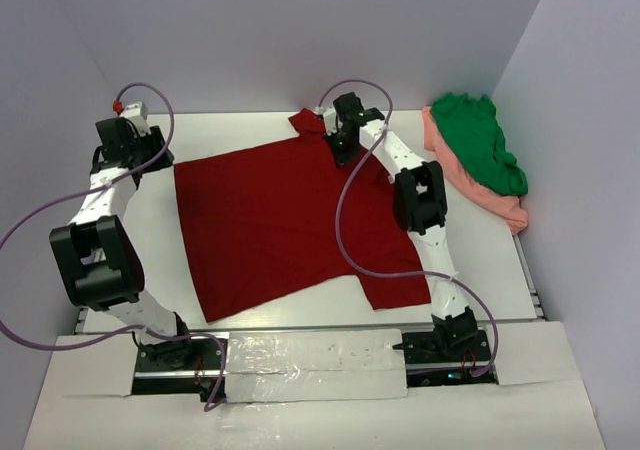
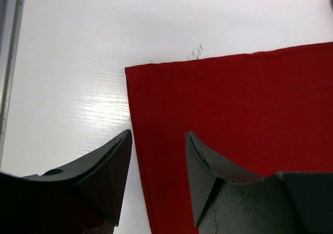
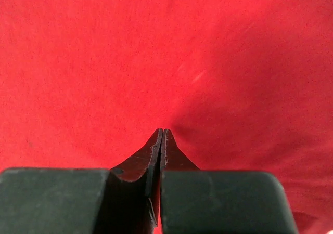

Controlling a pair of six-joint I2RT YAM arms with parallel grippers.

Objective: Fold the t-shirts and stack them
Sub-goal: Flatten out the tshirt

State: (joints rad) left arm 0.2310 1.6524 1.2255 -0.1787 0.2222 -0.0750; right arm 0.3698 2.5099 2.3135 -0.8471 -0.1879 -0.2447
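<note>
Top external: red shirt (image 1: 280,220) lies spread flat on the table (image 1: 480,260), between the two arms. Right gripper (image 1: 345,140) is down on its far edge near the collar, with one sleeve poking out just beyond it. Left gripper (image 1: 140,148) sits at the shirt's far left corner.

Left wrist: jaws parted, nothing between them. Shirt's side edge runs under the gap, so one finger (image 2: 112,166) is over bare table and the other (image 2: 208,166) is over red cloth. The corner is just ahead of the tips. Can't tell if the fingers touch the cloth.

Right wrist: fingers (image 3: 156,151) pressed together, tips into the red cloth, which fills the view on all sides. Cloth puckers right at the tips, with a crease running off to the right. Can't tell if any fabric is actually caught.

Green shirt (image 1: 480,140) is bunched on top of the pink shirt (image 1: 480,195), well off to the right gripper's right at the table edge. Neither hand is near them.
</note>
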